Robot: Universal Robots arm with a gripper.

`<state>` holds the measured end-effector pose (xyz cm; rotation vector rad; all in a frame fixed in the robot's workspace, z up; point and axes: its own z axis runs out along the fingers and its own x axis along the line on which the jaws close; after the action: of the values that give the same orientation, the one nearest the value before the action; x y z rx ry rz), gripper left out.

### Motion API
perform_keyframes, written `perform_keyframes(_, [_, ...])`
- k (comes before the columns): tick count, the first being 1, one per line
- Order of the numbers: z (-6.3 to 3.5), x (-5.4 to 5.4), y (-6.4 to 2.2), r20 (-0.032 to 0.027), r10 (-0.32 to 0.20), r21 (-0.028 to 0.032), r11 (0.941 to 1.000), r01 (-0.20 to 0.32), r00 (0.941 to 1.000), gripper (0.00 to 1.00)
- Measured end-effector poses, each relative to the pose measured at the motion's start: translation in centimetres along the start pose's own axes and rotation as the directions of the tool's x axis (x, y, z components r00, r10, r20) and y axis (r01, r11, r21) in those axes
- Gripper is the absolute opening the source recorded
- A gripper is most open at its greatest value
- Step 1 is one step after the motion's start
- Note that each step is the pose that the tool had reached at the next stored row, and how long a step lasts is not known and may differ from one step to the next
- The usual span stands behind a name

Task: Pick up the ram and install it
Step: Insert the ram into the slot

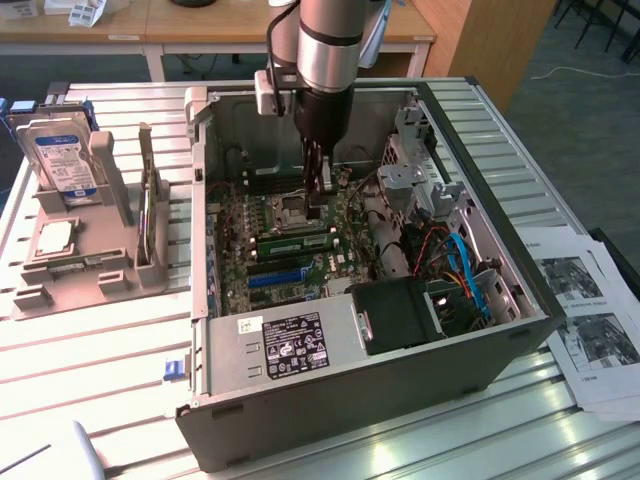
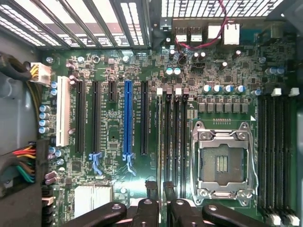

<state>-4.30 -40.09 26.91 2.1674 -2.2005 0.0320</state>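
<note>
In a memory slot of the motherboard (image 2: 113,127), beside the processor socket (image 2: 222,163), the ram (image 1: 295,243) stands on edge. My hand (image 1: 318,200) hangs close by it inside the open computer case (image 1: 330,400), fingers (image 2: 151,189) slightly spread, pinching nothing. The case sits on a slatted surface (image 1: 100,340).

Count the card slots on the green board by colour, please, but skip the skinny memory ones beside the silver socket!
white slot: 1
blue slot: 1
black slot: 4, one of them short
Total: 6
</note>
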Motion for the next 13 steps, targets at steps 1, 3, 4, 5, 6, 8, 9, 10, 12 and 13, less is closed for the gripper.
perform_keyframes(1, [-0.21,0.0,0.00,-0.0001,0.000,0.0001,1.0000,0.000,1.0000,0.19])
perform_keyframes(3, [-0.59,0.0,0.01,-0.0004,0.000,0.0001,1.0000,0.000,1.0000,0.19])
perform_keyframes(4, [-0.78,0.0,0.01,-0.0006,0.000,0.0001,1.0000,0.000,1.0000,0.19])
perform_keyframes(5, [-0.98,0.1,0.02,-0.0010,0.000,0.0001,1.0000,0.000,1.0000,0.19])
perform_keyframes(6, [-1.18,0.1,0.02,-0.0014,0.000,0.0001,1.0000,0.000,1.0000,0.19])
perform_keyframes(8, [-1.57,0.1,0.03,-0.0024,0.000,0.0001,1.0000,0.000,1.0000,0.19])
perform_keyframes(9, [-1.77,0.1,0.03,-0.0030,0.000,0.0000,1.0000,0.000,1.0000,0.19])
perform_keyframes(10, [-1.95,0.1,0.04,-0.0033,0.000,0.0001,1.0000,0.000,1.0000,0.19])
perform_keyframes(12, [-2.32,0.1,0.05,-0.0044,0.000,0.0002,1.0000,0.000,1.0000,0.19])
perform_keyframes(13, [-2.50,0.1,0.05,-0.0049,0.000,0.0002,1.0000,0.000,1.0000,0.19])
